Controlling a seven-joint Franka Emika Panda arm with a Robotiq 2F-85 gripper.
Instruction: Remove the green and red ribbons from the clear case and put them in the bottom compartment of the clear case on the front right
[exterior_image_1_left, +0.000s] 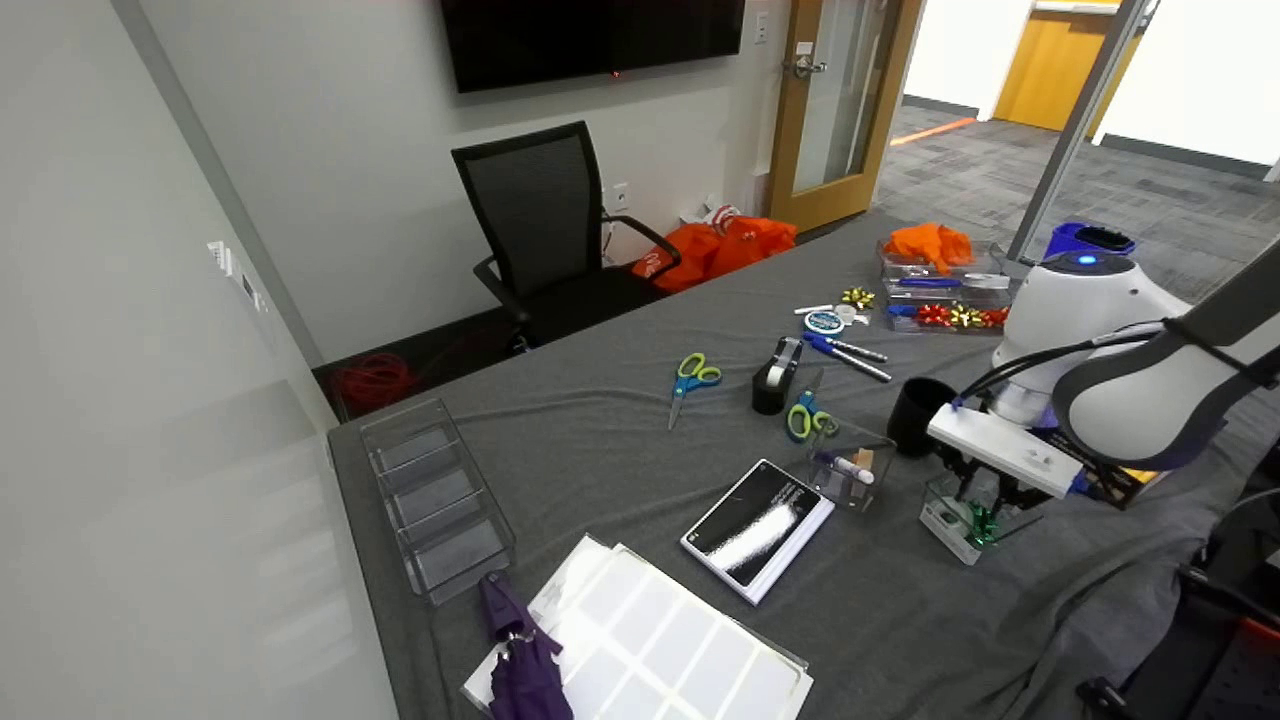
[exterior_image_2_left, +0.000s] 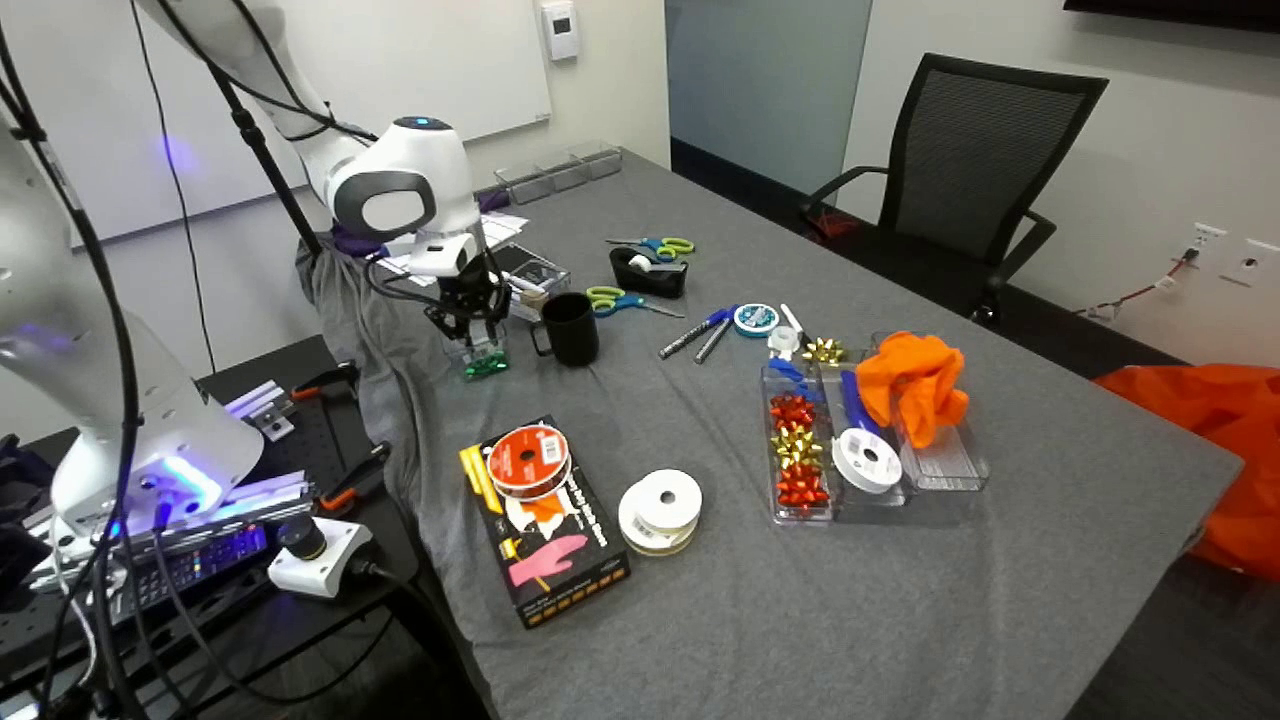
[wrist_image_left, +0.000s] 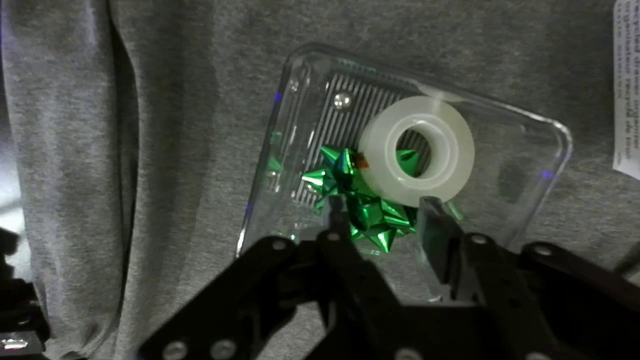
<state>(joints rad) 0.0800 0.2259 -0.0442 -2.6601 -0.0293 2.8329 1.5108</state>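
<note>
My gripper (wrist_image_left: 384, 215) is open, with its fingertips inside a small clear case (wrist_image_left: 530, 116). Green ribbon bows (wrist_image_left: 372, 212) lie in this case, partly between the two fingers, which do not look closed on them. In both exterior views the gripper (exterior_image_1_left: 990, 490) points down into the case, and the green bows show at its tips (exterior_image_1_left: 982, 522) (exterior_image_2_left: 487, 364). Red bows (exterior_image_2_left: 793, 412) lie with a gold bow in one compartment of another clear case (exterior_image_2_left: 803, 516). A clear case with several compartments (exterior_image_1_left: 440, 490) stands at the table's far end from these bows.
A white tape roll (wrist_image_left: 452, 160) lies partly over the green bows. A black mug (exterior_image_2_left: 572, 330) stands beside the small case. A clear box with a marker (exterior_image_1_left: 850, 475), scissors (exterior_image_1_left: 690, 380), a tape dispenser (exterior_image_1_left: 777, 377), a glove box (exterior_image_2_left: 560, 540) and ribbon spools (exterior_image_2_left: 660, 510) are around.
</note>
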